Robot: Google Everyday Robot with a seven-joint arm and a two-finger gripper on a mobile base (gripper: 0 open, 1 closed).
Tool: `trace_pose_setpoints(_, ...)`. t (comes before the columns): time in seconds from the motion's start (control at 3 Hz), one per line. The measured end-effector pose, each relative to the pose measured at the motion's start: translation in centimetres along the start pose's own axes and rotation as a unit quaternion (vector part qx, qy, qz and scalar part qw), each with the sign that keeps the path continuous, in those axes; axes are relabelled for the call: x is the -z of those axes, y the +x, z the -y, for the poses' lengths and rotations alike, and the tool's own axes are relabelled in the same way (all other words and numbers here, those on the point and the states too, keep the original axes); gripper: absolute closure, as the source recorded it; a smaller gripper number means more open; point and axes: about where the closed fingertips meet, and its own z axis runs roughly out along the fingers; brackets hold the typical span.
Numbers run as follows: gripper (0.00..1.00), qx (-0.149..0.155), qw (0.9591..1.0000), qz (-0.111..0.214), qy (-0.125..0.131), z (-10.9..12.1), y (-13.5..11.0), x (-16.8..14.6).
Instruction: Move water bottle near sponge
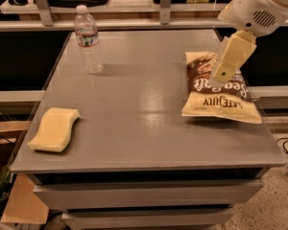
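The water bottle (88, 40) stands upright at the far left corner of the grey table (139, 109). It is clear and ribbed, with a white cap and a white label. The sponge (54, 129), a pale yellow wavy foam pad, lies flat near the table's front left edge, well apart from the bottle. My gripper (223, 66) hangs from the cream arm (259, 6) at the upper right, above the chip bag and far to the right of the bottle. It holds nothing that I can see.
A yellow-and-brown chip bag (221, 97) lies on the right side of the table, under the gripper. A shelf rail with metal posts (165, 4) runs behind the table. Cardboard (24, 205) lies on the floor at the lower left.
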Motion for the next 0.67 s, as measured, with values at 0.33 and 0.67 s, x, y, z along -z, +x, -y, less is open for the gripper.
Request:
trace_pose_setpoints(0.33, 0.0, 0.0, 1.0, 0.0, 0.0, 0.0, 0.0, 0.0)
trace_pose_setpoints(0.67, 0.0, -0.011, 0.9998, 0.017, 0.002, 0.35, 0.05, -0.11)
